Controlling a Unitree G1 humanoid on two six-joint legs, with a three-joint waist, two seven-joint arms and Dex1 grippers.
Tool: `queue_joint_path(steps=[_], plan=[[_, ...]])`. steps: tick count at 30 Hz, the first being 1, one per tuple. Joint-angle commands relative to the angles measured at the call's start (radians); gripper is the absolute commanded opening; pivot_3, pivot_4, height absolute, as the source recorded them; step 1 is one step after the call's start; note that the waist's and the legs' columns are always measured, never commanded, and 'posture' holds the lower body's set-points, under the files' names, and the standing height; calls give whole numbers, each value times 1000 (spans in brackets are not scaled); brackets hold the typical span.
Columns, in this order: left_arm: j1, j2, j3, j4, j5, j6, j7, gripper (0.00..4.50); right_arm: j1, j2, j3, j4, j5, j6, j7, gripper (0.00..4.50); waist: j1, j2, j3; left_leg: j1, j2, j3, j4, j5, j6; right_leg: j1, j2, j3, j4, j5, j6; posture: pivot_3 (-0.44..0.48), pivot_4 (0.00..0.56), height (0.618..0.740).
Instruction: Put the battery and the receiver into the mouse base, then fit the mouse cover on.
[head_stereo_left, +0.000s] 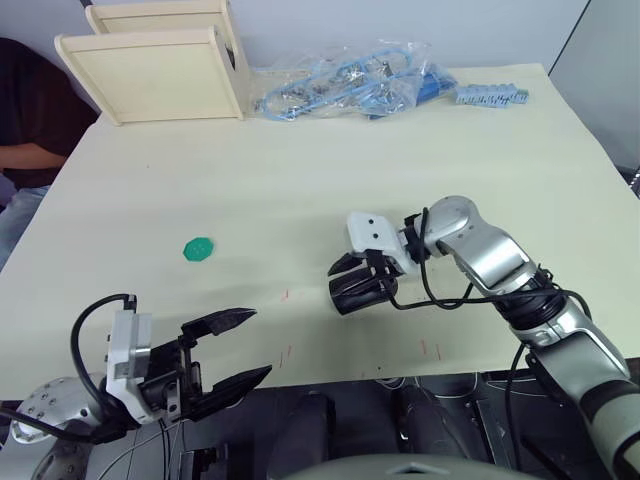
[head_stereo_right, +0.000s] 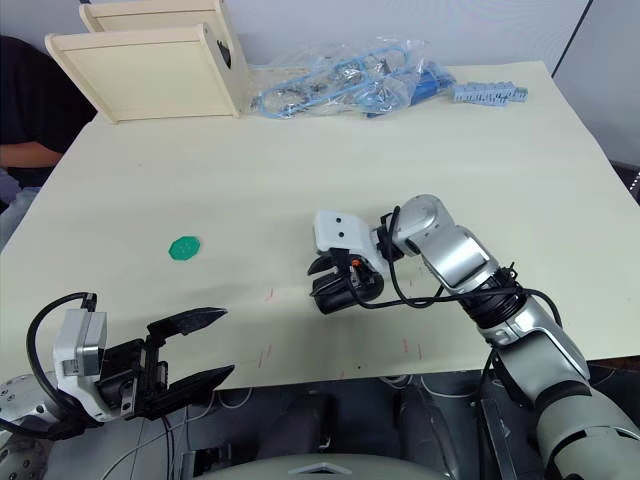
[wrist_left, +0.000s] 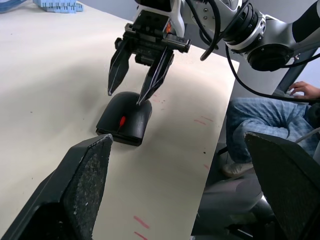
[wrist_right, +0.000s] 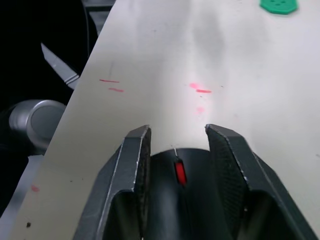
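The mouse (wrist_left: 125, 117) lies on the desk (head_stereo_left: 300, 170) with its cover already on, only the red wheel showing. The right tool (wrist_left: 134, 89) stands just above it, half open and holding nothing, probably to press or release the cover. The left tool (head_stereo_left: 232, 350) waits wide open, well apart from the mouse.

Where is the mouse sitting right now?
The mouse lies on the table near its front edge, right of centre, directly under the right gripper, whose open fingers straddle it; the green disc lies well to its left.
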Motion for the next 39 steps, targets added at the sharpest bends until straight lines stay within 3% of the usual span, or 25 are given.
queue_joint_path(steps=[1, 39], plan=[[8, -2, 17, -10, -3, -15, 2, 4500, -36, 20, 16, -17, -15, 3, -18, 1857, 0, 0, 0, 0, 0, 0, 0, 0, 0, 0, 0, 0, 0, 0, 0, 0, 150, 740], [29, -25, 6, -26, 12, -16, 7, 4500, -53, 37, 159, 60, -163, 26, -32, 1857, -1, 0, 0, 0, 0, 0, 0, 0, 0, 0, 0, 0, 0, 0, 0, 0, 150, 740]])
